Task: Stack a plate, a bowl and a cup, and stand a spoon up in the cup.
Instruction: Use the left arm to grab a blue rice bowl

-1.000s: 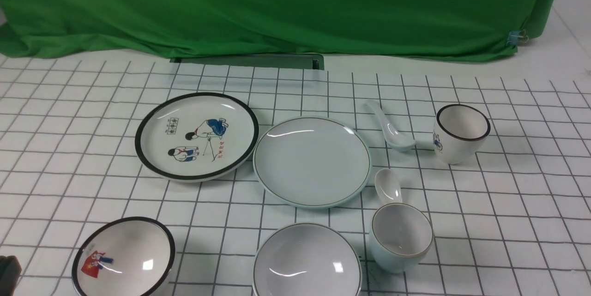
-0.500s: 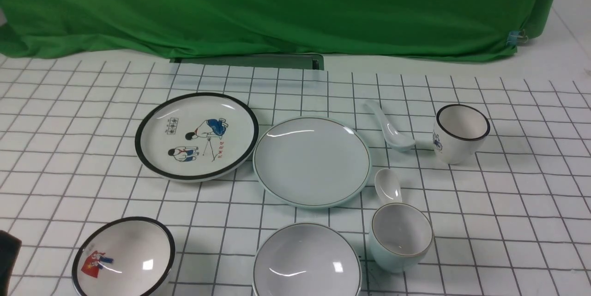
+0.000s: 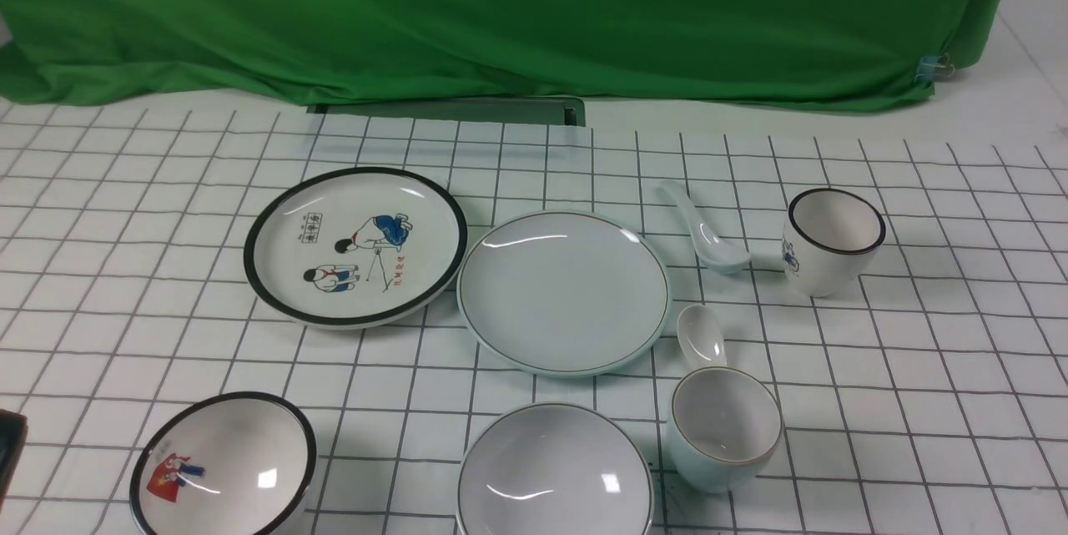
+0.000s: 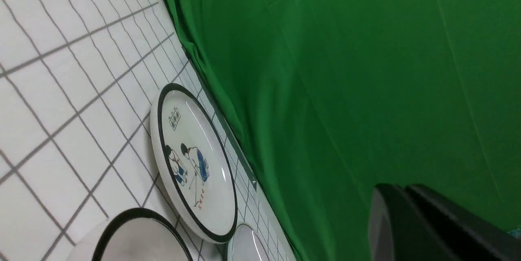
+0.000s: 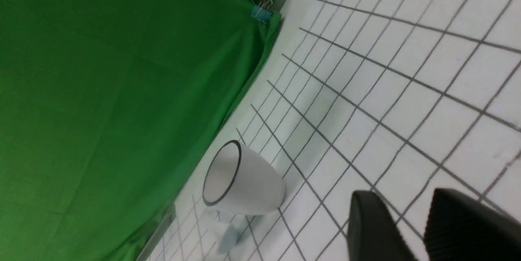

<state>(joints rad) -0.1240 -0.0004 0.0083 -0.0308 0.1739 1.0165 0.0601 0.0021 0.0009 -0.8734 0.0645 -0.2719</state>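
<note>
One green cloth [image 3: 534,9] hangs behind the white gridded table [image 3: 918,401]. On it the cartoon plate [image 3: 355,246] lies left of the plate [image 3: 564,291], their rims nearly meeting. Nearer the robot sits the bowl [image 3: 555,472], in front of the plate, with the cartoon bowl [image 3: 224,465] well to its left. The cup [image 3: 724,428] stands upright just right of the bowl; the printed cup [image 3: 833,241] stands farther off to the right. The spoon [image 3: 706,230] lies flat between the plate and the printed cup, while the whiter spoon [image 3: 701,336] shows just behind the cup. Nothing is stacked. The left gripper [image 4: 401,196] has its jaws together and empty; the right gripper [image 5: 403,196] has its jaws slightly apart, empty
</note>
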